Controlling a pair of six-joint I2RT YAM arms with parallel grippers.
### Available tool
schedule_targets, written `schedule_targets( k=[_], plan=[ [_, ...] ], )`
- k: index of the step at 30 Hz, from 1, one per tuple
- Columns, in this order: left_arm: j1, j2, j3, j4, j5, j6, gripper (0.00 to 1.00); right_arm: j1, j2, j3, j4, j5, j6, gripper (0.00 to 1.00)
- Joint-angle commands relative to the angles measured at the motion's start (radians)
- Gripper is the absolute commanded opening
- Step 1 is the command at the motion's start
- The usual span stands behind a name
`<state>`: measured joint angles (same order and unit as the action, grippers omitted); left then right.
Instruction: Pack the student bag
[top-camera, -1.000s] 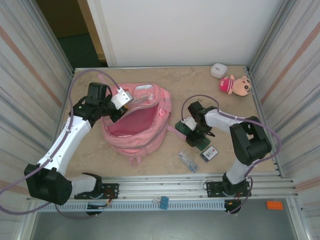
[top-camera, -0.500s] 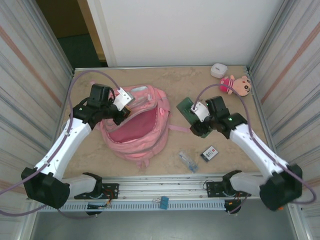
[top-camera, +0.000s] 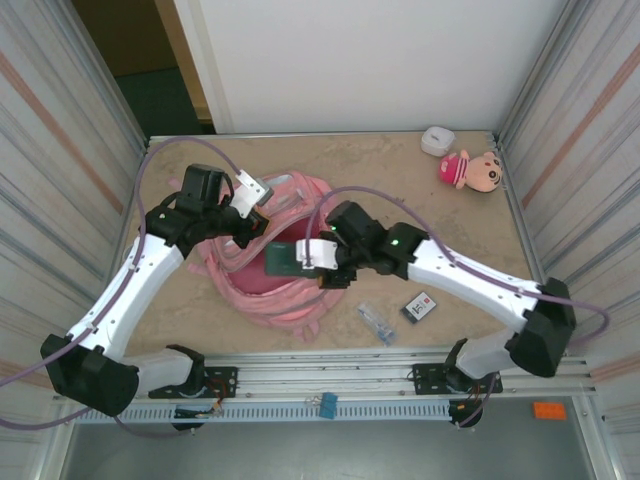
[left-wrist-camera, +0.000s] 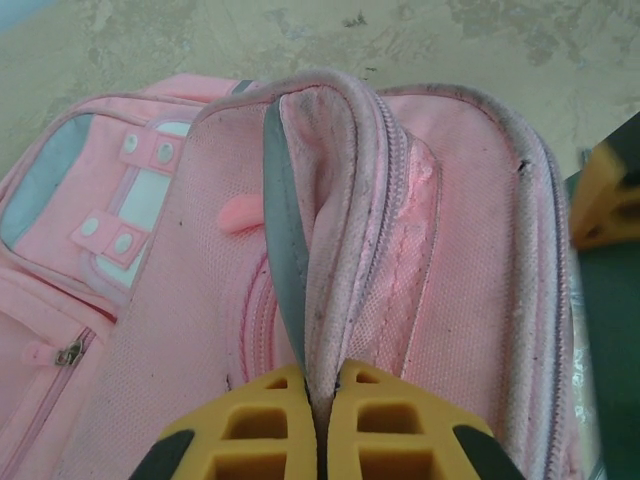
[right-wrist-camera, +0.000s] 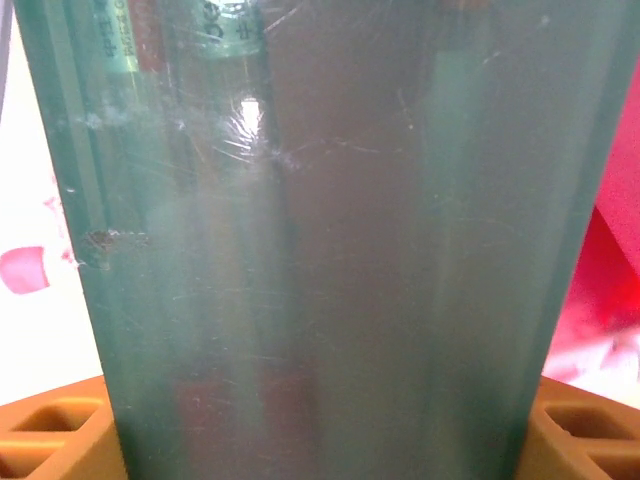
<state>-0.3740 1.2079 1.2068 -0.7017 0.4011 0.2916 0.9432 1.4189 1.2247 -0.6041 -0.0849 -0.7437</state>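
Note:
The student bag (top-camera: 290, 300) is a large pink backpack lying at mid-table with its main pocket gaping and a red lining showing. My left gripper (top-camera: 262, 198) is shut on the bag's upper rim (left-wrist-camera: 330, 200), the zip edge pinched between its yellow fingers (left-wrist-camera: 250, 430). My right gripper (top-camera: 318, 255) is shut on a flat translucent green case (top-camera: 285, 258) and holds it over the bag's mouth. In the right wrist view the case (right-wrist-camera: 330, 250) spans the picture between orange fingers (right-wrist-camera: 50, 435), with pink fabric at both sides. The case's edge (left-wrist-camera: 610, 330) shows beside the rim.
A plush doll (top-camera: 470, 170) and a small white object (top-camera: 437, 140) lie at the back right. A small card pack (top-camera: 420, 306) and a clear plastic item (top-camera: 377, 322) sit near the front right of the bag. Corrugated metal walls close both sides.
My right arm lifted the green case off the table right of the bag and swung it left over the bag's opening. The left gripper kept hold of the rim.

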Motion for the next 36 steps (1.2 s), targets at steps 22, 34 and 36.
schedule_targets(
  k=[22, 34, 36],
  plan=[
    [-0.013, -0.066, 0.028, 0.205, 0.098, -0.088, 0.0, -0.026, -0.019, -0.039, 0.171, 0.099, 0.1, 0.8],
    [-0.013, -0.073, -0.032, 0.247, 0.086, -0.144, 0.0, 0.113, -0.121, -0.179, 0.27, 0.097, 0.986, 0.56],
    [-0.012, -0.072, -0.029, 0.259, 0.064, -0.188, 0.0, 0.134, -0.074, -0.185, 0.334, 0.14, 1.15, 0.5]
  ],
)
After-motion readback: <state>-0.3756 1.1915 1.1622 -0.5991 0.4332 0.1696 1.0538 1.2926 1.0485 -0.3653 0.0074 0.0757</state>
